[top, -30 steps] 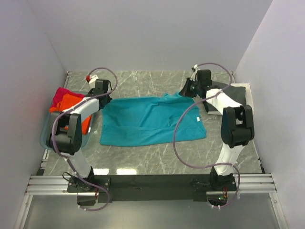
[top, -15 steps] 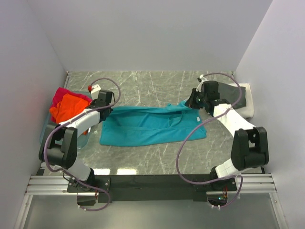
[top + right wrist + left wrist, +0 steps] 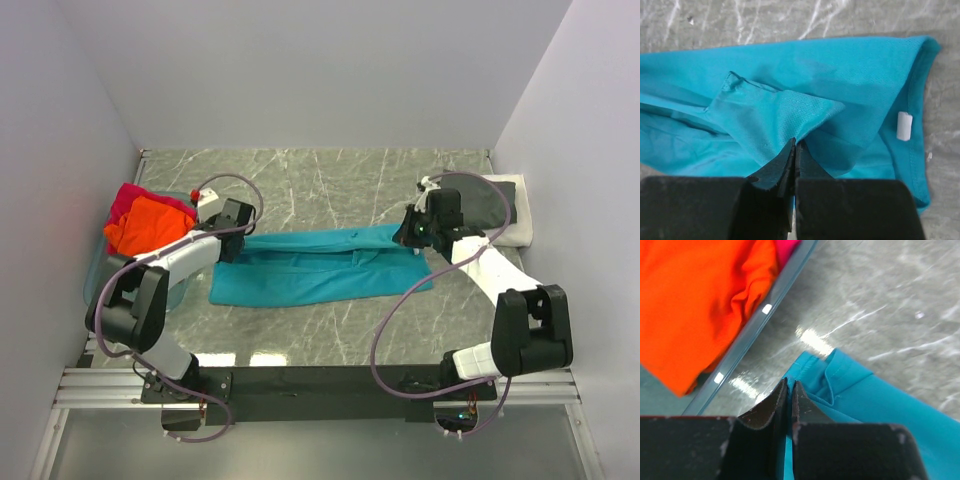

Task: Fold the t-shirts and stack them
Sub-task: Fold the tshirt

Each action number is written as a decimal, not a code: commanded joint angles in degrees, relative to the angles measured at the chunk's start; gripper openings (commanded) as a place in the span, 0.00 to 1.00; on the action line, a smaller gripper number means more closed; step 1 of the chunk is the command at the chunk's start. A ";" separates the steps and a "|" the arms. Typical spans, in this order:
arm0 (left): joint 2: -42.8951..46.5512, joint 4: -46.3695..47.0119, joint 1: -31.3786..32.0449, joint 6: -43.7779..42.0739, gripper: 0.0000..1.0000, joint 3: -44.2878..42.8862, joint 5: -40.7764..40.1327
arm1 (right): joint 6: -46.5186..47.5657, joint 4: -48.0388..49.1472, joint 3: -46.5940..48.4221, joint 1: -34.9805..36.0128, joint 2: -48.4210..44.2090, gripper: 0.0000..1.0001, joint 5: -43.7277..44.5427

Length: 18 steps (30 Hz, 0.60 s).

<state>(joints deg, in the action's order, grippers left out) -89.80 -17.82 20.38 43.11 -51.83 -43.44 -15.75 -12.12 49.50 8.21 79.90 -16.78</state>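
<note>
From above, the teal t-shirt [image 3: 320, 265] lies as a long band across the table [image 3: 330, 180]. Only the 2 wrist views show the clamping: left gripper [image 3: 789, 385] pinched on its corner beside the tub [image 3: 755, 325], right gripper [image 3: 794, 145] pinched on a raised fold near a white tag [image 3: 903, 125].

The teal t-shirt [image 3: 320, 268] is matt cloth, the table [image 3: 330, 180] glossy veined stone-look.
</note>
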 commanded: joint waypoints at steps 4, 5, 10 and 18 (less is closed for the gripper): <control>-0.91 -6.08 2.46 5.14 0.28 -0.20 -6.39 | 0.28 -0.44 -2.47 -0.03 -2.20 0.00 4.03; -0.64 -6.43 2.99 5.75 0.35 -0.02 -6.39 | 0.19 -0.80 -2.56 -0.03 -2.20 0.00 4.73; 4.36 -11.70 7.29 9.17 0.72 0.77 -6.31 | 0.19 -4.40 -3.79 -0.03 -3.52 0.39 8.33; 12.11 -10.23 10.29 7.87 0.87 -2.48 1.94 | -0.25 -4.32 -2.13 0.05 -9.33 0.58 7.82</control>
<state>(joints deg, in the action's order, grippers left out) -79.40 -30.20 30.33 51.96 -51.70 -45.45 -15.79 -18.24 44.75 8.21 72.64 -8.86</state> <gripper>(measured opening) 0.866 0.575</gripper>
